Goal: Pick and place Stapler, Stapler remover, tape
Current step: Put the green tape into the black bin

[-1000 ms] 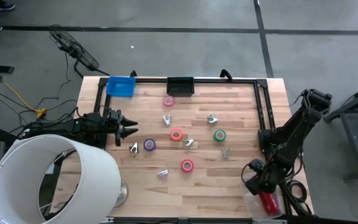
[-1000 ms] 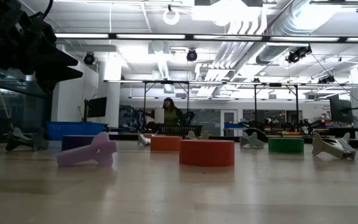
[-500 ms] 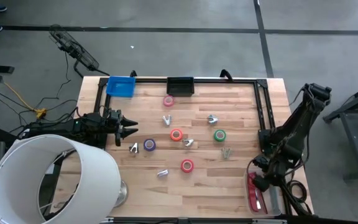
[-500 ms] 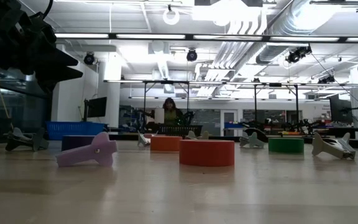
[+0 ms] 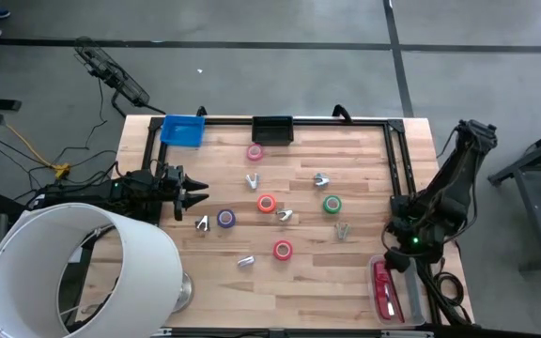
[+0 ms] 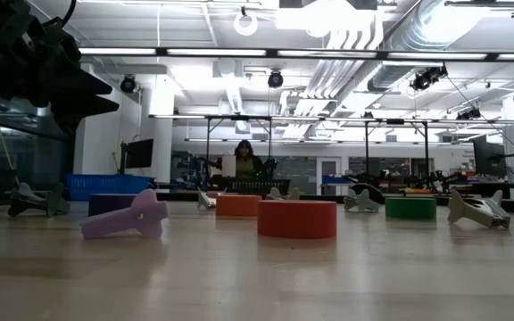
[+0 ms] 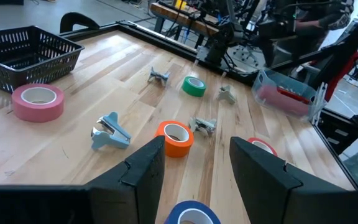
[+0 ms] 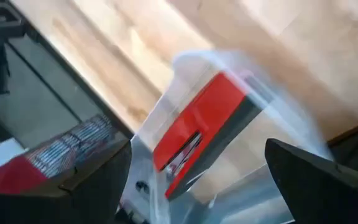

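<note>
Grey concrete floor [image 5: 280,23] crossed by dark lines surrounds the wooden desk [image 5: 364,253] — beyond it, an open hall with white ceiling ducts [image 6: 373,36], strip lights [image 6: 132,52], and distant workstations.

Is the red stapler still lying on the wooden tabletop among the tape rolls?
No. In the high view the stapler lies inside the clear bin at the table's right edge, below the open right tool.

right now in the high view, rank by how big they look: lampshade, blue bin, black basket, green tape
1. lampshade, by far the largest
2-3. blue bin and black basket look alike, no ranking
4. green tape, the smallest
</note>
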You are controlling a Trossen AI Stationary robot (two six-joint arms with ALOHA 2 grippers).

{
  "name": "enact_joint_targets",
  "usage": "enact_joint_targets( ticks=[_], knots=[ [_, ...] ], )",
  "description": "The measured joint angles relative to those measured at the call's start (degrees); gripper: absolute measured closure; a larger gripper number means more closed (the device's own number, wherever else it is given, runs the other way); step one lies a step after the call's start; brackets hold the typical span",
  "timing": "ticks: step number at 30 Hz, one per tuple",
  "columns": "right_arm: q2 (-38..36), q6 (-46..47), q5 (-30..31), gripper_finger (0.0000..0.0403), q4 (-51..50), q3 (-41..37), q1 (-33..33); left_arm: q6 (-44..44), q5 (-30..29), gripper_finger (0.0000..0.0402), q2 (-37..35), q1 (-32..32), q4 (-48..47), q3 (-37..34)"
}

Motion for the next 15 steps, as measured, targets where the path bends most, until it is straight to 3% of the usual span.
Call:
enact_joint_targets(
  ticks=[8, 15],
  knots=[
    [-1.6, -2.6, 7.8, 0.0041, -11.0, 4.6, -0.9, 0.0, 0.0, 0.0224, 0.0, 0.0, 0.0, 0.0],
    [0.0, -10.3, 12.2, 0.0041, -21.4, 11.3, -11.6, 0.0, 0.0, 0.0224, 0.0, 0.0, 0.0, 0.0]
  ],
)
